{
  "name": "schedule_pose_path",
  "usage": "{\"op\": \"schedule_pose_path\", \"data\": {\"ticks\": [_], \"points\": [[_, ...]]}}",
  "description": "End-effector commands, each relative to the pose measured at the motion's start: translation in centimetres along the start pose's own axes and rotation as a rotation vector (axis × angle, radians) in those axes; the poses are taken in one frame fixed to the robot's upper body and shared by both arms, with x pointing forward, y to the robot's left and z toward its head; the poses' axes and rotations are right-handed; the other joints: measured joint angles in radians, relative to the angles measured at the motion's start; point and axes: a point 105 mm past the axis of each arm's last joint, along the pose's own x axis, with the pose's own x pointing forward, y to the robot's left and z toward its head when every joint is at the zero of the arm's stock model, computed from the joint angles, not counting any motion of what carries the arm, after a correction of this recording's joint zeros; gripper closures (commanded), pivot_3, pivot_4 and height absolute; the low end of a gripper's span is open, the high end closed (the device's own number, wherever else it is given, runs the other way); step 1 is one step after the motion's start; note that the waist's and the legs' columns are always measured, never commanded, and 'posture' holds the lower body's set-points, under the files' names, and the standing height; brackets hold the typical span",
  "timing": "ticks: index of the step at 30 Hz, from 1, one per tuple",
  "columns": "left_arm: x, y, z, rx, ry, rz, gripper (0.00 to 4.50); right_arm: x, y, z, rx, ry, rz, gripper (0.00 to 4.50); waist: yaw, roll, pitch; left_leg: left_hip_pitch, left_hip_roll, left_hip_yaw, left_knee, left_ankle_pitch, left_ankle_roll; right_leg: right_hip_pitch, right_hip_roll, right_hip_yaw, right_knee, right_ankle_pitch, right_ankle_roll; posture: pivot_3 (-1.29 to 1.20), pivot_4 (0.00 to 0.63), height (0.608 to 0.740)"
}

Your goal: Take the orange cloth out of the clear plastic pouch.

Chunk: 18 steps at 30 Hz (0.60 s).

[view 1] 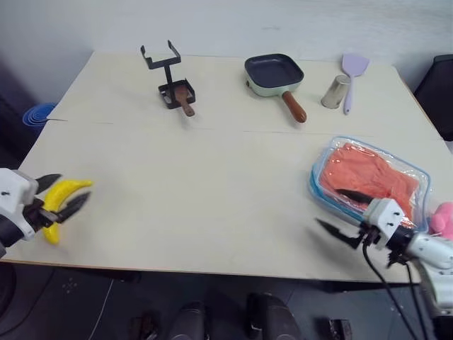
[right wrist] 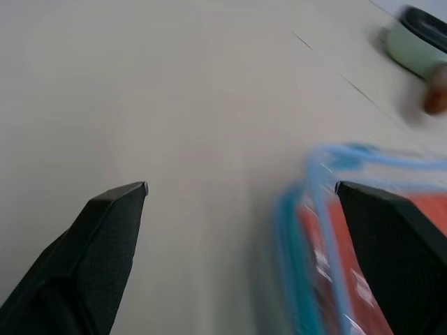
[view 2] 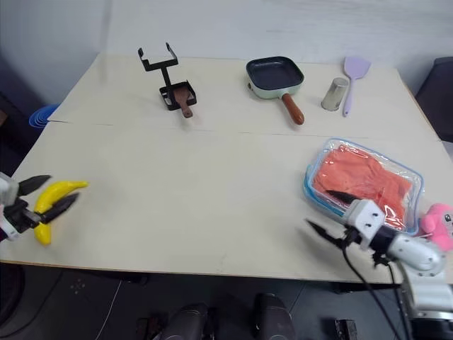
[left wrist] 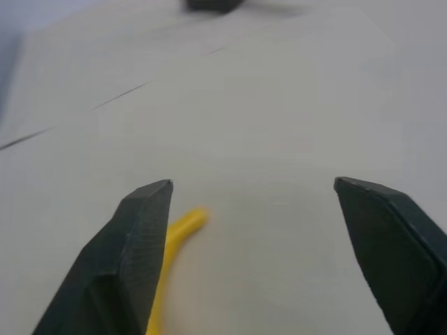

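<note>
The orange cloth (view 1: pixel 371 177) lies folded inside the clear plastic pouch (view 1: pixel 316 185), which rests flat on the table at the near right and has light blue trim. My right gripper (view 1: pixel 330 208) is open just beside the pouch's near left corner, with one finger over its edge. In the right wrist view the pouch (right wrist: pixel 314 209) and the cloth (right wrist: pixel 349 279) sit by one finger of the right gripper (right wrist: pixel 241 187), with nothing between the fingers. My left gripper (view 1: pixel 74 186) is open at the table's near left.
A yellow banana (view 1: pixel 64 193) lies on the table by the left fingers. At the back stand a black rack (view 1: pixel 170 74), a green frying pan (view 1: pixel 274 74), a metal cup (view 1: pixel 335 91) and a purple spatula (view 1: pixel 352 71). A pink toy (view 1: pixel 442 219) sits right of the pouch.
</note>
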Motion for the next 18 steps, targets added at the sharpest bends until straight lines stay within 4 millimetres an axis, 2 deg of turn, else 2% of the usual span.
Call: {"op": "schedule_pose_path", "data": {"ticks": [1, 4, 8, 11, 14, 16, 18], "points": [[2.0, -4.2, 1.6, 0.04, -0.063, -0.268, 0.03, 0.0, -1.3, -2.2, -0.032, 0.132, -0.061, 0.0, -0.001, 0.001, 0.0, 0.0, 0.0, 0.0, 0.0, 0.001, -0.001, 0.0, 0.0, 0.0, 0.0, 0.0, 0.0, 0.0, 0.15, 0.74], [3.8, -7.4, 2.2, 0.045, -0.099, -0.442, 0.0, 0.3, -1.4, -3.6, 0.004, 0.206, -0.035, 0.57, -0.006, 0.004, -0.001, 0.001, 0.0, 0.001, 0.0, 0.002, -0.001, 0.001, 0.0, 0.0, 0.001, 0.0, -0.001, 0.0, 0.15, 0.74], [4.8, -8.6, 3.3, 0.074, -0.17, -0.507, 0.0, 1.1, -2.2, -3.3, 0.002, 0.203, -0.038, 1.77, -0.007, 0.003, -0.001, 0.002, 0.0, 0.002, 0.0, 0.004, 0.0, 0.002, 0.0, 0.0, 0.002, 0.0, 0.001, 0.0, 0.15, 0.74], [4.4, -9.9, 3.7, 0.043, -0.206, -0.577, 0.0, 1.9, -1.6, -2.6, -0.006, 0.176, 0.034, 2.8, -0.007, 0.003, -0.001, 0.001, 0.0, 0.002, 0.0, 0.004, 0.0, 0.001, 0.0, 0.0, 0.002, 0.0, 0.001, 0.0, 0.15, 0.74], [3.8, -10.4, 3.0, 0.003, -0.17, -0.597, 0.0, 3.6, -0.3, -0.5, -0.008, 0.084, 0.136, 3.81, -0.018, 0.003, -0.001, 0.001, 0.0, 0.002, 0.0, 0.004, 0.0, 0.001, 0.0, 0.0, 0.002, 0.0, 0.001, 0.0, 0.15, 0.74], [3.6, -10.2, 2.6, -0.017, -0.168, -0.571, 0.0, 5.3, 1.1, 1.9, -0.012, -0.014, 0.228, 4.44, -0.028, 0.003, -0.001, 0.001, 0.001, 0.001, 0.0, 0.005, -0.001, 0.001, 0.001, 0.0, 0.002, 0.0, 0.001, 0.0, 0.15, 0.74], [3.4, -9.9, 2.3, -0.038, -0.17, -0.539, 0.0, 6.9, 2.7, 4.4, -0.009, -0.111, 0.316, 4.48, -0.032, 0.003, -0.001, 0.001, 0.002, 0.001, 0.0, 0.005, -0.002, 0.001, 0.002, 0.0, 0.002, 0.0, 0.001, 0.0, 0.15, 0.74]]}}
